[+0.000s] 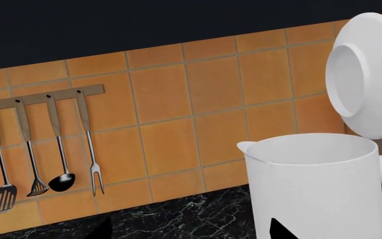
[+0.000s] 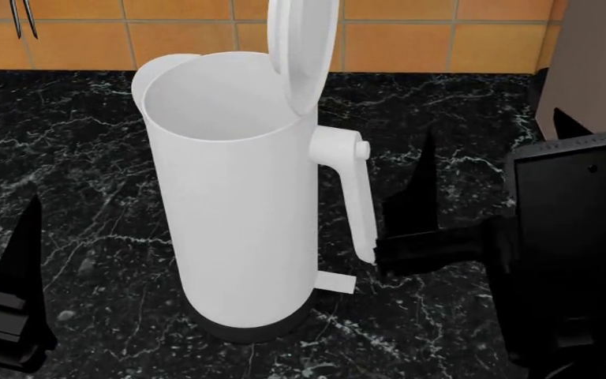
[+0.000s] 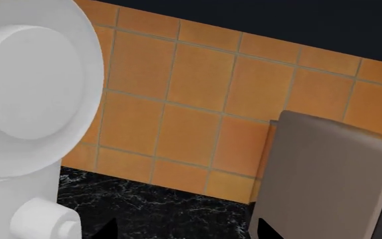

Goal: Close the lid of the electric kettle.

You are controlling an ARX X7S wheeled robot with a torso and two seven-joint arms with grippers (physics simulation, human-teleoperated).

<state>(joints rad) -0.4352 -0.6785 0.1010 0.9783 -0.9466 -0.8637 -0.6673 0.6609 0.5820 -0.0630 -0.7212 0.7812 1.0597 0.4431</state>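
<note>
The electric kettle [image 2: 234, 213] stands upright on the black marble counter [image 2: 82, 158] between the two sets of fingers, its lid [image 2: 303, 51] tipped up nearly vertical above the handle [image 2: 353, 197] and leaving the jug's mouth wide open. The left fingers [image 2: 13, 300] sit low beside the kettle, clear of its wall, with their tips spread apart in the left wrist view. The right fingers [image 2: 413, 205] are spread too, one dark tip reaching in just beside the handle, the beige coffee machine [image 3: 324, 179] behind them against the orange tiles.
</note>
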